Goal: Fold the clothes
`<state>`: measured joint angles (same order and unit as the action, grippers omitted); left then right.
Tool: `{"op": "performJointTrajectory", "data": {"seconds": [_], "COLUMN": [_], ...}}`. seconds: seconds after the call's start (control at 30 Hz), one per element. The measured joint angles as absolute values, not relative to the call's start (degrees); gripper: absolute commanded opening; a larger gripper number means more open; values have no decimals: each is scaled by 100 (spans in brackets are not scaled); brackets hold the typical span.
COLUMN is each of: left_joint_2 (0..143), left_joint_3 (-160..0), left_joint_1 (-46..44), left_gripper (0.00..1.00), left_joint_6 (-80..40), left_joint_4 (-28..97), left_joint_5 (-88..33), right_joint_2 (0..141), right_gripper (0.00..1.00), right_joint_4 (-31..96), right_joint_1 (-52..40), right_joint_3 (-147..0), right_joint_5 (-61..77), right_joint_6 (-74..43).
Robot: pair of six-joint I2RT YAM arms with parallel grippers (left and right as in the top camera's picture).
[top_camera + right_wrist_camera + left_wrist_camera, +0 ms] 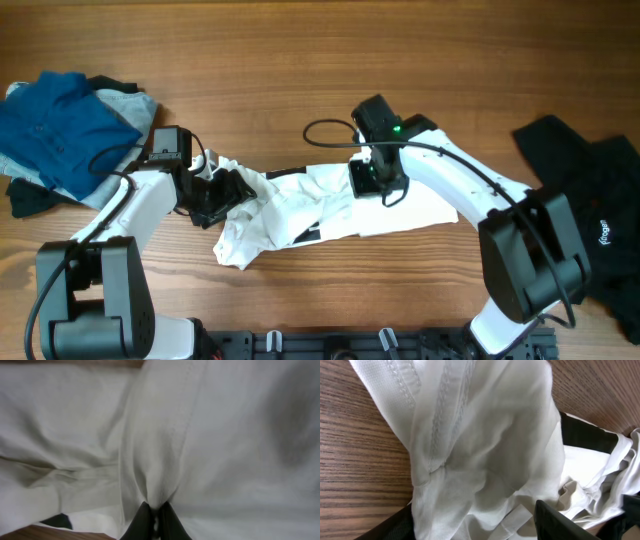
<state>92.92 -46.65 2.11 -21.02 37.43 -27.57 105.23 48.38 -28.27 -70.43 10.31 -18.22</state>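
**A:** Right, start at the right gripper (155, 521). Its fingers were pressed together on a fold of the shirt (225, 435), and the white cloth drew into a pucker right at the tips.

**B:** And where was that pinch, seen from above?

**A:** Near the shirt's upper edge, about mid-table, with the arm bent in from the right. The cloth ran out flat to the right of it and rumpled to the left.

**B:** And the left gripper (477, 529)?

**A:** Spread wide! One dark finger sat low on the left of its wrist view and the other low on the right, with a thick bunch of shirt hanging between them. Seams and ribbed stitching showed up close. I couldn't tell whether either finger pressed the cloth.

**B:** So both were at the same garment?

**A:** Yes, the left was at its crumpled left end and the right further along. The shirt lay across the middle of the table (300, 60), twisted and heaped, not flat. Its black print (310, 236) peeked out between the folds.

**B:** Anything else out there?

**A:** A black garment (585, 215) was spread at the far right edge, well apart from the shirt, with a small white logo on it. A blue heap (55, 130) sat at the far left over grey and dark cloth, just beyond the left arm.
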Motion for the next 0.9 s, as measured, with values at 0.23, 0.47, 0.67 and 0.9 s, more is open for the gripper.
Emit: {"op": "performJointTrajectory", "data": {"seconds": [0.23,0.47,0.67,0.9], "left_joint_2": [9292,9292,9292,9292], "left_joint_3": [-4665,-4665,-4665,-4663], "left_joint_1": [211,211,211,211], "left_gripper": [71,71,71,82], "left_joint_6": [-2102,-2084,-2084,-2043], "left_joint_4": [3741,3743,3743,3621], "left_joint_5": [-2757,-2755,-2755,-2749], "right_joint_2": [10401,10401,10401,10182], "right_gripper": [4,22,30,34], "right_joint_4": [4748,4908,5155,5439], "right_joint_1": [-2827,-2827,-2825,-2244], "right_joint_3": [-7271,-7271,-7271,-7271], "right_joint_5": [1094,1114,913,-23], "right_joint_6": [-1767,-1765,-1734,-2252]}}
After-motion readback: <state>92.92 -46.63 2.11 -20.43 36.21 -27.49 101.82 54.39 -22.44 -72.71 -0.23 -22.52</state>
